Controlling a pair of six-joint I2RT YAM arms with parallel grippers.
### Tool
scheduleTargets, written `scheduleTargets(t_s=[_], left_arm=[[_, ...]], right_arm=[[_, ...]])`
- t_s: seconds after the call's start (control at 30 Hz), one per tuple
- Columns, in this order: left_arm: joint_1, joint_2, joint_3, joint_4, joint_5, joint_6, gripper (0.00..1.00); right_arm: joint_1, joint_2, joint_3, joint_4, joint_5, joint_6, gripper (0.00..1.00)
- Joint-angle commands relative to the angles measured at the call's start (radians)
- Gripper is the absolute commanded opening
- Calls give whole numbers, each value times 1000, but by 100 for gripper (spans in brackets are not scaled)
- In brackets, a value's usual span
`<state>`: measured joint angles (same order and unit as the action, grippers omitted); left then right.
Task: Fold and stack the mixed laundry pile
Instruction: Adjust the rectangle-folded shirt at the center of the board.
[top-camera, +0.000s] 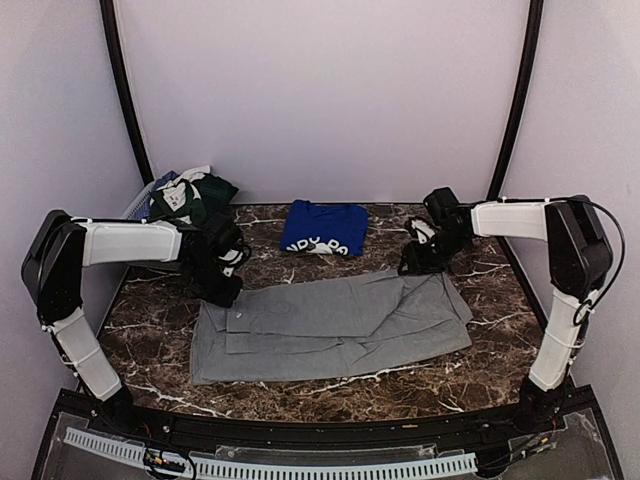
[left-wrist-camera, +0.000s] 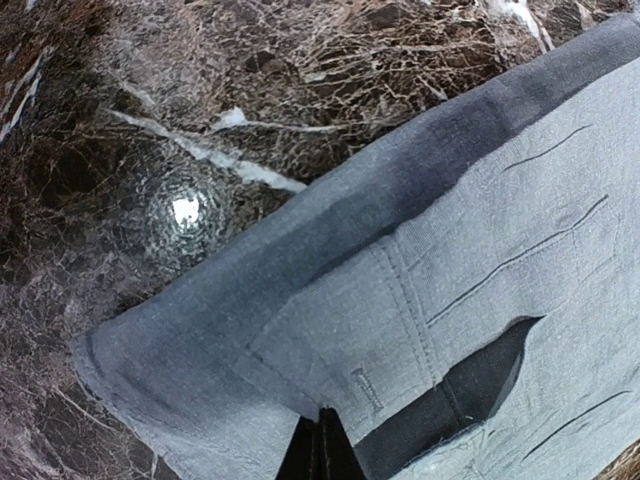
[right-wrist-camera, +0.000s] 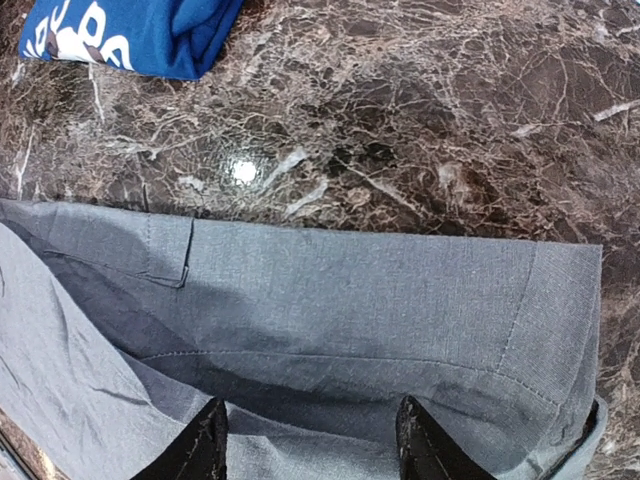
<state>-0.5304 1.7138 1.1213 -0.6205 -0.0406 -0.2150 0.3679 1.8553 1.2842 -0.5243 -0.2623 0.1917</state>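
Observation:
A light-grey pair of trousers (top-camera: 330, 322) lies spread flat across the marble table (top-camera: 150, 310). My left gripper (top-camera: 224, 287) is at its far left corner. In the left wrist view the gripper (left-wrist-camera: 322, 422) is shut, with its tips pinched on the waistband corner of the grey trousers (left-wrist-camera: 480, 250). My right gripper (top-camera: 418, 262) is at the trousers' far right edge. In the right wrist view it (right-wrist-camera: 310, 402) is open and straddles the grey cloth (right-wrist-camera: 350, 290) near its hem. A folded royal-blue T-shirt (top-camera: 322, 228) with white print lies at the back centre and shows in the right wrist view (right-wrist-camera: 130, 30).
A heap of dark-green and patterned garments (top-camera: 190, 195) sits at the back left corner, with a mesh basket (top-camera: 138, 205) beside it. Curved black poles and the white walls close in the back and sides.

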Motion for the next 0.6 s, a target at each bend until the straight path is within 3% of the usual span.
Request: scheduleTargets(t_s=[0.0,0.23,0.57], left_arm=[[11,-31,22,-49,-37,-22,0],[21,-82,67,-120,-4,-7,0],[37,-27,54,-148,-11,-7,0]], right_arm=[[21,19,48,3,77,-2,54],[26,-7,99,-20,83,1,55],[62,-108,104,-53,13,-10,53]])
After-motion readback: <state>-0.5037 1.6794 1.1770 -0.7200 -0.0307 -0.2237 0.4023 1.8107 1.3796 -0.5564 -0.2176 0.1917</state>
